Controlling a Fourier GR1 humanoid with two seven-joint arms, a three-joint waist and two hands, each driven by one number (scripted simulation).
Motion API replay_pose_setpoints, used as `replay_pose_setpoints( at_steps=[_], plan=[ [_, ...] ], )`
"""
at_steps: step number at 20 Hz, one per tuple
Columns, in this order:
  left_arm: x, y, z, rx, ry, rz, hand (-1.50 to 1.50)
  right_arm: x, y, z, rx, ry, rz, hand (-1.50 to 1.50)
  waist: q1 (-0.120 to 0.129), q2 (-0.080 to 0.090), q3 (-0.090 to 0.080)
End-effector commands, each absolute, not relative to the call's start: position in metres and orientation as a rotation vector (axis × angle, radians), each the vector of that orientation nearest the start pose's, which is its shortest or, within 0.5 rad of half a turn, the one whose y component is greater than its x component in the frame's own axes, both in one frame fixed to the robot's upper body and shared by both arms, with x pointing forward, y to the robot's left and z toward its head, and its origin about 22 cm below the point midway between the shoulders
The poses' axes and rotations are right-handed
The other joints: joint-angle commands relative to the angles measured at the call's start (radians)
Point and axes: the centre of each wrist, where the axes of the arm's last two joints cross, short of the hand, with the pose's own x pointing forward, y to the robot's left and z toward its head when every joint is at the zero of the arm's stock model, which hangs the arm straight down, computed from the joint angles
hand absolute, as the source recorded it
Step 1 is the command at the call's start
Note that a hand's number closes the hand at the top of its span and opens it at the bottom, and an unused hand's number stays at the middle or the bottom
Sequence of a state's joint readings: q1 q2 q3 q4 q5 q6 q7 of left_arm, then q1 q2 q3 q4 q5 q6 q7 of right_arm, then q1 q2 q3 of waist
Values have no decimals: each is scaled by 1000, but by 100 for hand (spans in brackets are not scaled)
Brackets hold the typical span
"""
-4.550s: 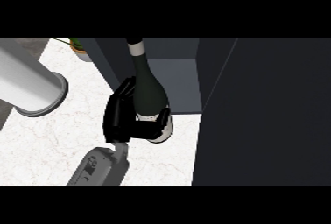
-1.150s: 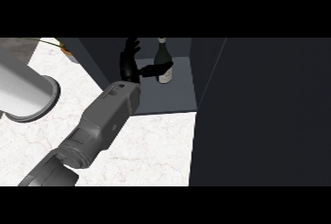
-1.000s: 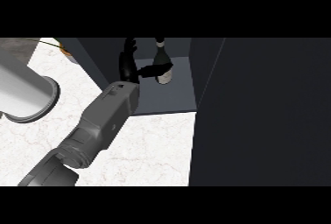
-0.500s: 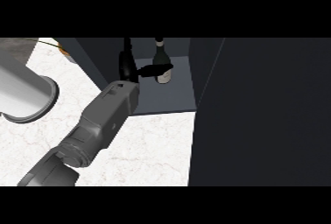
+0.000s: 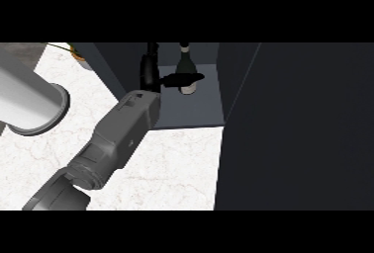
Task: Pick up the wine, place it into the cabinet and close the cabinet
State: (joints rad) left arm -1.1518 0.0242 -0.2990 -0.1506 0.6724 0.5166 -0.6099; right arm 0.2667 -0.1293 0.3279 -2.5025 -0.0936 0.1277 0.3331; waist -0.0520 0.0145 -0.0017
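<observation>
Inside the cabinet (image 5: 197, 106), left hand (image 5: 157, 76) spreads beside wine (image 5: 188, 74).

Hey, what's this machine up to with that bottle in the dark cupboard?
The robot is putting a wine bottle into a cabinet. One grey forearm reaches from the lower left across the white counter into the open cabinet, and its black hand sits right beside the bottle, which stands upright on the cabinet floor. The thumb points across the bottle's lower part; whether the fingers are gripping it is hard to tell. The dark cabinet door at the right is open, so closing it is yet to be done.
</observation>
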Motion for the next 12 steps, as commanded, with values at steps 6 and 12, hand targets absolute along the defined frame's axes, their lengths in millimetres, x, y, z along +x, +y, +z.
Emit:
replay_pose_setpoints(
  at_steps=[6, 12],
  plan=[
    [429, 114, 35, 75, -1879, 111, -150, 83, -214, 187, 353, -1928, 273, -150, 38, -22, 2],
    [420, 95, 44, -18, -1875, 104, -150, 80, -210, 188, 346, -1900, 265, -150, 64, -32, 2]
  ],
)
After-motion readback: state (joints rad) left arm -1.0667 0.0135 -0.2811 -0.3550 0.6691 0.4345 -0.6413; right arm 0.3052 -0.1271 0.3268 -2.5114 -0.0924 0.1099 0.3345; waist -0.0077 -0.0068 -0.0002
